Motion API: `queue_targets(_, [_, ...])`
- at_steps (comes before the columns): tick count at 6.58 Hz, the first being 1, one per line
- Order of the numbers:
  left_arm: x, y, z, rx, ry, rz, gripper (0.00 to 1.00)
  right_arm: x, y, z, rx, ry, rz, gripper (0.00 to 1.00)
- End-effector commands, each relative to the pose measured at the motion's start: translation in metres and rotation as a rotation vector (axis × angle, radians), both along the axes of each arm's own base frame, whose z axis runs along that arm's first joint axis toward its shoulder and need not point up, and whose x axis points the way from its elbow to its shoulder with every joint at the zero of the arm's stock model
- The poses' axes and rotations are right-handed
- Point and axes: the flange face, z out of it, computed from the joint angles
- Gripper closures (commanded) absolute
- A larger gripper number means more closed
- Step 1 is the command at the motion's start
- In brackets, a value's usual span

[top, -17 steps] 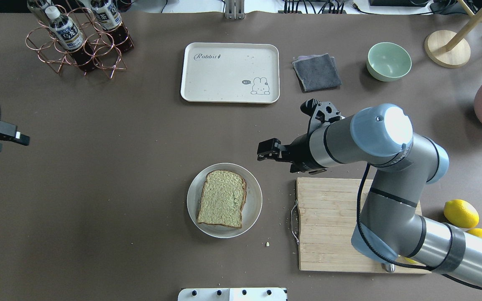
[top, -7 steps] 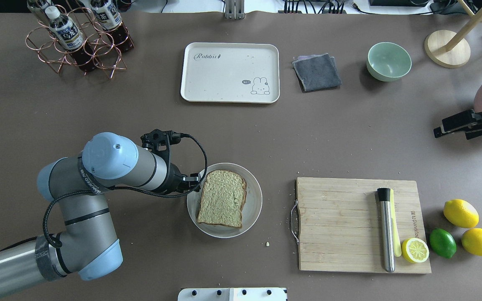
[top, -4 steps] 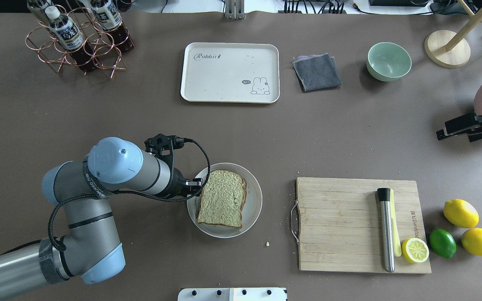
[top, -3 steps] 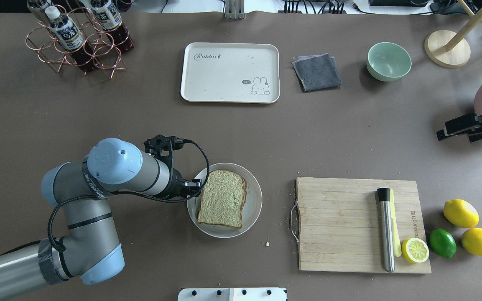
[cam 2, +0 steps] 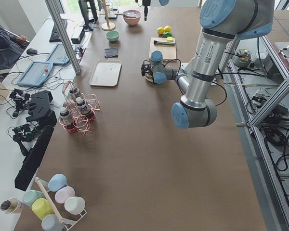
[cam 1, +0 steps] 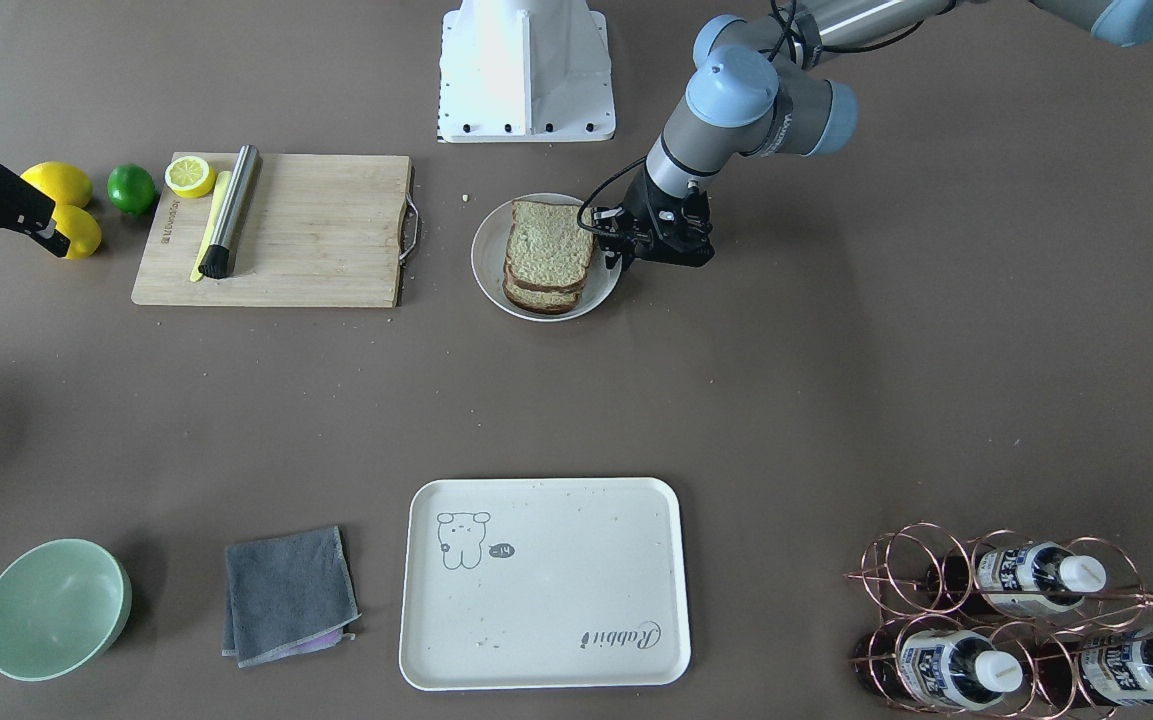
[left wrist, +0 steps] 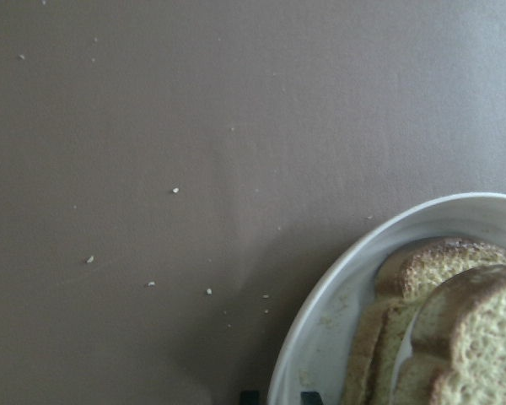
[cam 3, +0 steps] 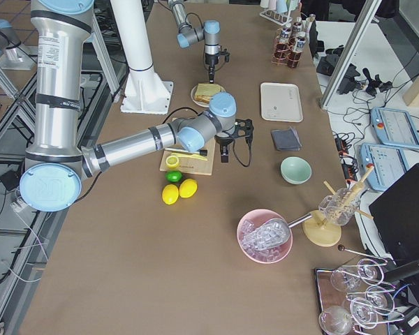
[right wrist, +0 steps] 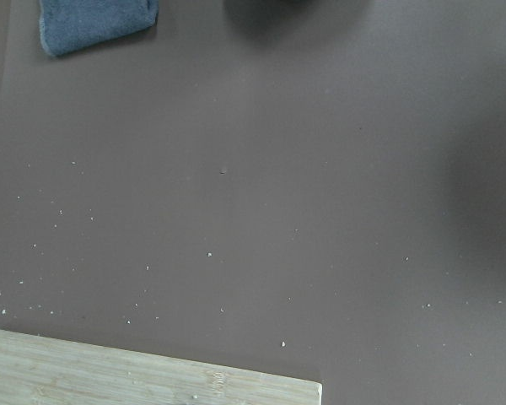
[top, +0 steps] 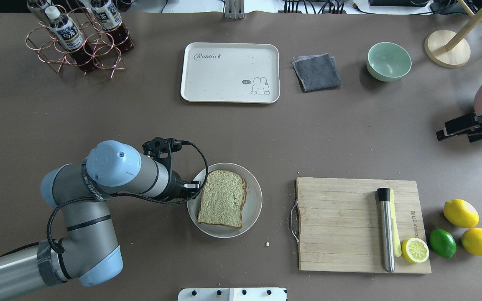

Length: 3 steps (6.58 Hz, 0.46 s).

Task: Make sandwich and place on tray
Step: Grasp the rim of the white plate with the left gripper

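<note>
The sandwich (top: 223,204) is two stacked brown-crusted bread slices on a round white plate (top: 254,209); it also shows in the front view (cam 1: 548,255). The egg is hidden between the slices. My left gripper (top: 194,184) is low at the plate's left rim. In the left wrist view its dark fingertips (left wrist: 249,396) stand a narrow gap apart, either side of the plate's rim (left wrist: 320,295). The cream tray (top: 230,72) lies bare at the far middle. My right gripper (top: 452,134) is open and empty at the table's right edge.
A wooden cutting board (top: 337,225) with a steel tool (top: 386,230) and half lemon lies right of the plate; lemons and a lime (top: 442,242) are beside it. A grey cloth (top: 317,72), green bowl (top: 388,61) and bottle rack (top: 77,39) stand at the back.
The right arm drew back from the table's middle to the right edge. The left arm came in to the plate's left rim and has come down low. The plate and sandwich have not moved.
</note>
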Motion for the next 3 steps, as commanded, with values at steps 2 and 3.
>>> queue_targets(2, [-0.002,0.001,-0.005,-0.065,0.012,-0.034,1.0,-0.001,0.0,-0.001,0.0,-0.001,-0.003,0.01])
queue_targets(3, [-0.01,-0.002,-0.013,-0.073,0.03,-0.048,1.0,0.0,0.0,-0.001,0.002,-0.002,-0.001,0.01])
